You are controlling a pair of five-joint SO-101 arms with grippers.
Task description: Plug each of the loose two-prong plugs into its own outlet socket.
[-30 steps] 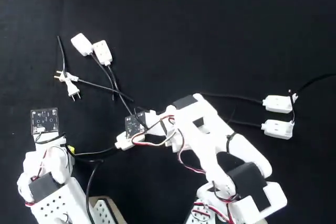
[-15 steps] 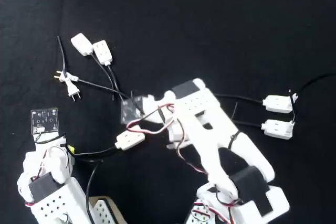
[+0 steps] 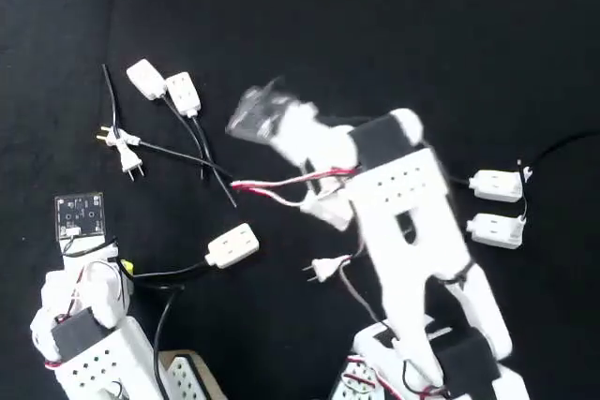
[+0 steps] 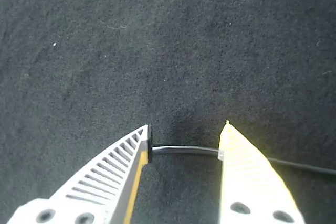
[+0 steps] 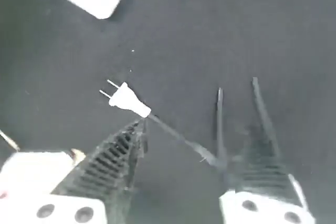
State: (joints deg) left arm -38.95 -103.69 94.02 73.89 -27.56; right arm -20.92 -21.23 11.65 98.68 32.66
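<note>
Right end effector (image 5: 184, 109): wide open, holding nothing, up over the middle of the tabletop (image 3: 394, 44).
Left end effector (image 4: 185, 130): open, with a thin black cable (image 4: 184, 150) running across the gap from one finger to the other.
Loose plug (image 3: 323, 271): lying flat, lower middle of the high view, prongs pointing left.
Nearest socket (image 3: 232, 245): left of that plug, not touching it.
Other plugs (image 3: 120, 142): left side, unplugged.
Two sockets (image 3: 183, 93): upper left, side by side.
</note>
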